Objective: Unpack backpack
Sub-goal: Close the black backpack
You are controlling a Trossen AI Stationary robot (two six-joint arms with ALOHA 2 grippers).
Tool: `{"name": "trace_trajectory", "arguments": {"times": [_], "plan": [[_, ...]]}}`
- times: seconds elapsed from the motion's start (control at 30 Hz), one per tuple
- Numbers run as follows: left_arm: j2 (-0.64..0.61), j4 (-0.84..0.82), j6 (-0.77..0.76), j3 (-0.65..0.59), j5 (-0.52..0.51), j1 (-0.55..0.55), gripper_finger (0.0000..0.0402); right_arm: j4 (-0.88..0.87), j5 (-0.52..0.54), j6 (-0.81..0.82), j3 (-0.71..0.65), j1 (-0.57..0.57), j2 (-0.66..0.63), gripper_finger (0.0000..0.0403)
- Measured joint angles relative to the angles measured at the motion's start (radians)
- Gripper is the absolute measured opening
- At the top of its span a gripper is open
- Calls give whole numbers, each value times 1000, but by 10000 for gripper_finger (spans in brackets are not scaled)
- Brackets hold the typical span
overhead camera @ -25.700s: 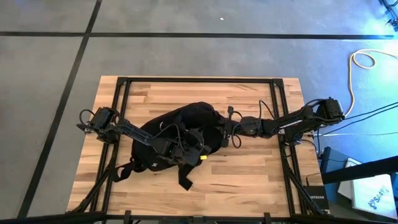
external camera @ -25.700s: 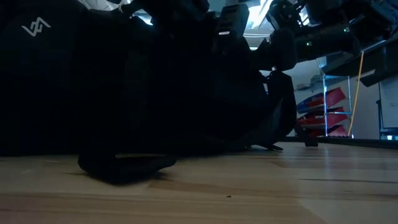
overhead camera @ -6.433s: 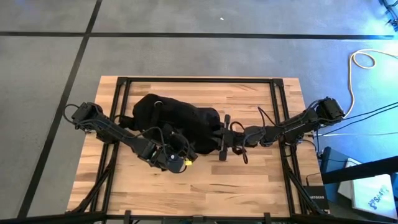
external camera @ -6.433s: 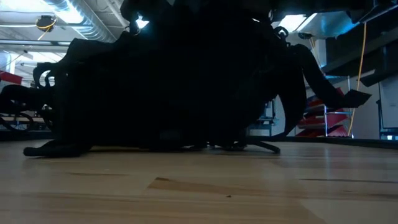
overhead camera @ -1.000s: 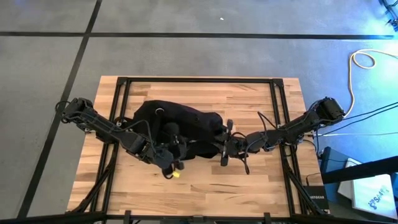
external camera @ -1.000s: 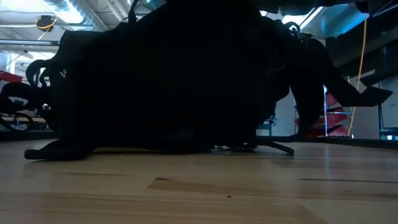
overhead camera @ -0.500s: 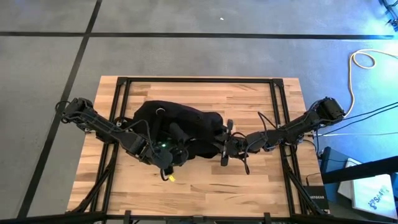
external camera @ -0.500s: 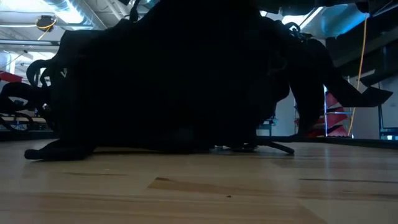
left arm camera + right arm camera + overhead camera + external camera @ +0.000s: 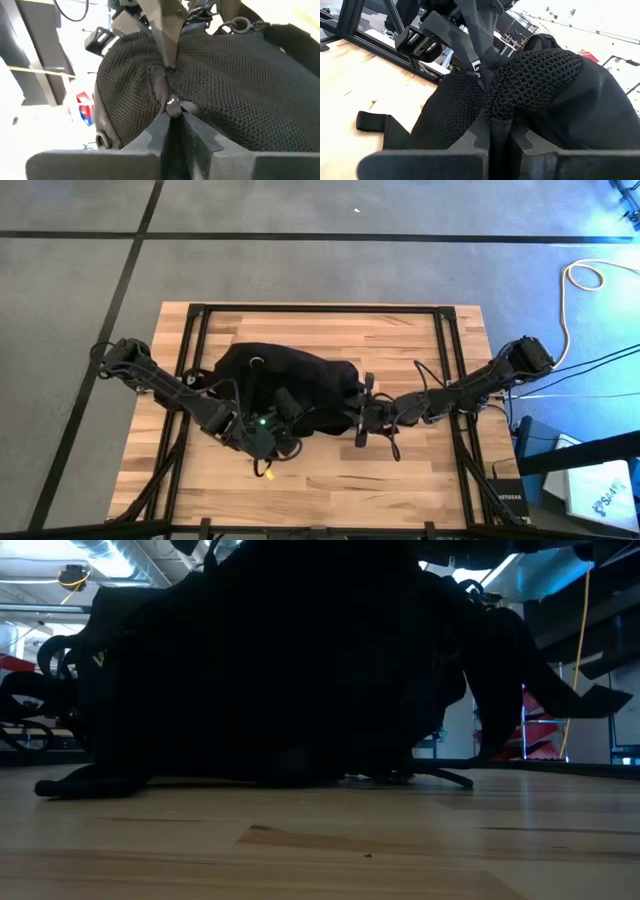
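The large black soft fabric backpack (image 9: 290, 380) lies mid-tabletop (image 9: 420, 480), nothing visibly unpacked yet. At its 6 o'clock edge the left hand (image 9: 172, 112) pinches a metal zip pull (image 9: 173, 103); at 3 o'clock the right hand (image 9: 492, 120) is clamped on mesh fabric, so opening seems underway.

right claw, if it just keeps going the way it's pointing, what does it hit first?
Nothing to travel through: the right claw is already shut on the backpack mesh. Pushing on would likely drive deeper into the bag, toward the left claw pinching the same fabric just ahead.

Matt black fabric backpack (image 9: 290, 375) with coarse mesh padding; pale wood-plank table (image 9: 400, 480).
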Motion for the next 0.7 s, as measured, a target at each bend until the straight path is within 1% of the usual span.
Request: {"name": "trace_trajectory", "arguments": {"times": [0.17, 0.37, 0.47, 0.6, 0.7], "plan": [[0, -3, 43, 1, -55, -23, 24, -27, 9, 1, 0, -1, 0, 0], [0, -14, -100, 1, -61, -46, 24, -39, 53, 1, 0, -1, 0, 0], [0, -83, -243, 1, -61, -45, 24, -28, 47, 1, 0, -1, 0, 0], [0, -222, -524, 1, -40, -17, 23, -29, 35, -2, 11, 0, 0, 0], [3, -267, -652, 1, -19, 20, 14, -61, -27, -5, 29, 0, 0, 0]]}}
